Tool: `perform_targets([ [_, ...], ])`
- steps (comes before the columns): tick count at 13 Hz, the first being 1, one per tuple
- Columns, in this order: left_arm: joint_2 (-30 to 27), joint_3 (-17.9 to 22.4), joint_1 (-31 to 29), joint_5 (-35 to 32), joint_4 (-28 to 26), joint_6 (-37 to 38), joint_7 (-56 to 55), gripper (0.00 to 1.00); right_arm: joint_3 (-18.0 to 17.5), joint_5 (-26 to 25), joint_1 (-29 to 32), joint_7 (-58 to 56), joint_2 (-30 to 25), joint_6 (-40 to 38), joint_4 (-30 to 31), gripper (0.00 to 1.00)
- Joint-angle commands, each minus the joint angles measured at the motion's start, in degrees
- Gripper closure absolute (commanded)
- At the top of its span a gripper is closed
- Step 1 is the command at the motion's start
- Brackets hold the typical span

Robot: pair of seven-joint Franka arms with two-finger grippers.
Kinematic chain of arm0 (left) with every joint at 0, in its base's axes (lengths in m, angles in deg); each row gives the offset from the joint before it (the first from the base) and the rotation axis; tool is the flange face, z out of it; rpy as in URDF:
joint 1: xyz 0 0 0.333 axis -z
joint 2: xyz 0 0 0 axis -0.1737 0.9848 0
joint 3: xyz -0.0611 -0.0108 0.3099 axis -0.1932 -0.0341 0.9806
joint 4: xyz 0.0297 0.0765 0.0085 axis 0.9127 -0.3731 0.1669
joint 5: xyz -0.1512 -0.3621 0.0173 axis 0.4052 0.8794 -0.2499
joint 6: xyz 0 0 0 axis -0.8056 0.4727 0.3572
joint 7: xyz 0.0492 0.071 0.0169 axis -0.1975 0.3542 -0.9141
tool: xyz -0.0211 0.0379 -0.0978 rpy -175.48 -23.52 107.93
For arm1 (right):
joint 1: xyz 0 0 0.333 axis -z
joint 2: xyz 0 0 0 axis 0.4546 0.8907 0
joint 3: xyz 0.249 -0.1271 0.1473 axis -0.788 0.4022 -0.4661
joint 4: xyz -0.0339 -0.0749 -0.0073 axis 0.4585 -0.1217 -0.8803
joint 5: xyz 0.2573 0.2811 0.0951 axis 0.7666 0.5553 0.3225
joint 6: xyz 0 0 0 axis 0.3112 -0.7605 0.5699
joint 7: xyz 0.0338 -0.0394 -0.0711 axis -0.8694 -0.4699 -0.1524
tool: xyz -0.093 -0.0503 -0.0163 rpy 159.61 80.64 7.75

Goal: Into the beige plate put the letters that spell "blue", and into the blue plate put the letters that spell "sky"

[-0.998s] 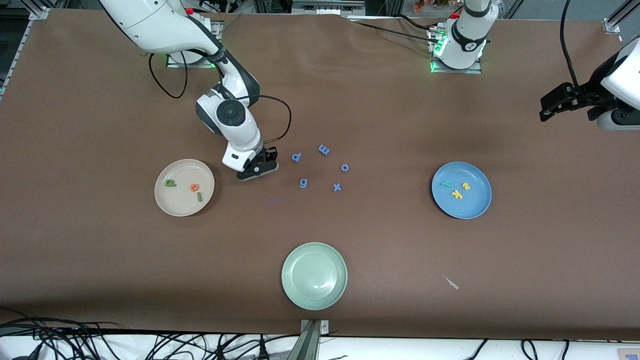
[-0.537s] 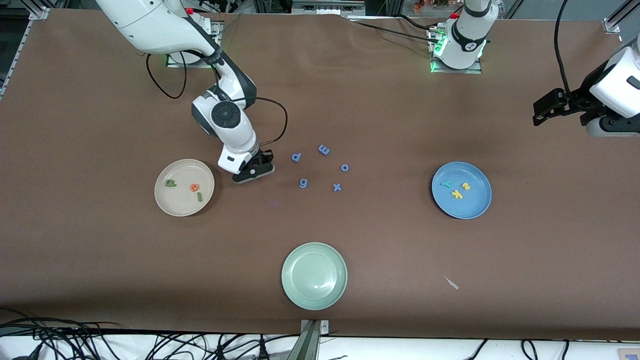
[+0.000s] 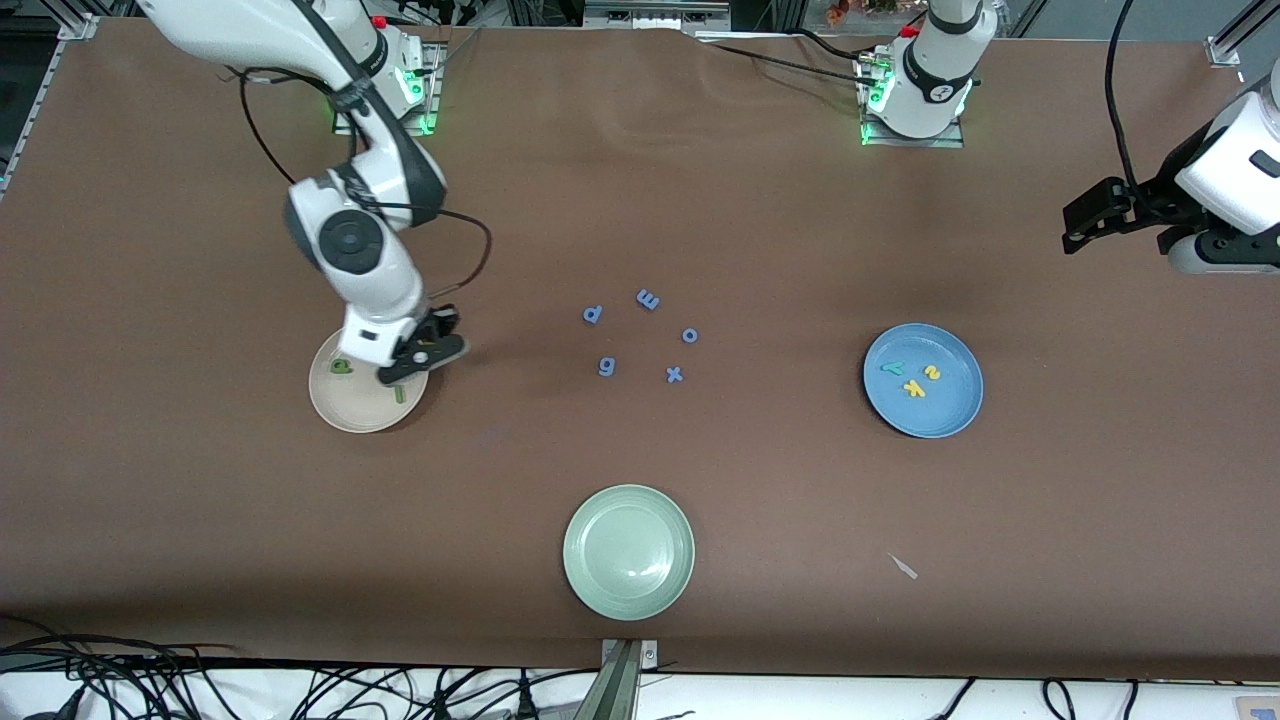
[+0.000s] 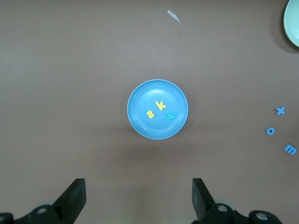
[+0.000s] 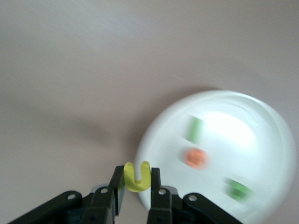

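Yellow u (image 5: 137,178) pinched between the fingers of the right gripper (image 3: 425,358), up over the rim of the beige plate (image 3: 335,405) on its side toward the loose blue-purple letters (image 3: 640,335); green b (image 3: 341,366), green l (image 3: 399,394) and orange e (image 5: 195,158) lie in that plate. Yellow s (image 3: 932,373), yellow k (image 3: 913,389) and teal y (image 3: 892,368) lie in the blue plate (image 3: 950,415), toward the left arm's end of the table. Left gripper (image 4: 138,198) waits high over bare table there, jaws spread wide, nothing between them; pale green plate (image 3: 628,590) sits nearest the front camera.
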Motion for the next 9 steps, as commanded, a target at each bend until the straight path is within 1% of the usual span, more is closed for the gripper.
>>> perform_targets([
  [1,0.3,0.4,0.2,0.7,1.3,0.3,1.3,0.00,3.3,1.2,1.9,-8.9,-4.0,-2.9,3.0,0.85],
  [2,0.3,0.5,0.0,0.6,1.3,0.3,1.3,0.00,4.2,1.3,2.1,-8.9,-3.9,-2.5,3.4,0.65],
  [3,0.3,0.4,0.2,0.6,1.3,0.3,1.3,0.00,4.2,2.3,2.1,-8.8,-3.8,-2.4,3.4,0.41],
  [4,0.3,0.4,0.3,0.6,1.3,0.3,1.3,0.00,4.2,4.4,2.1,-8.6,-3.9,-2.5,3.2,0.32],
  [6,1.1,0.1,1.2,-0.9,1.3,-0.7,0.7,0.00,4.2,6.4,1.9,-8.4,-4.2,-2.7,2.8,0.22],
  [7,1.3,0.1,1.4,-1.8,1.3,-1.6,0.4,0.00,4.2,6.6,1.9,-8.0,-4.6,-2.9,2.5,0.07],
  [8,1.2,0.5,1.0,-2.0,1.3,-2.4,0.5,0.00,4.2,6.6,2.1,-7.4,-5.2,-3.3,2.1,0.01],
  [9,1.3,0.5,0.9,-2.1,1.2,-2.9,1.1,0.00,4.1,6.6,2.1,-6.8,-6.3,-4.0,2.1,0.01],
])
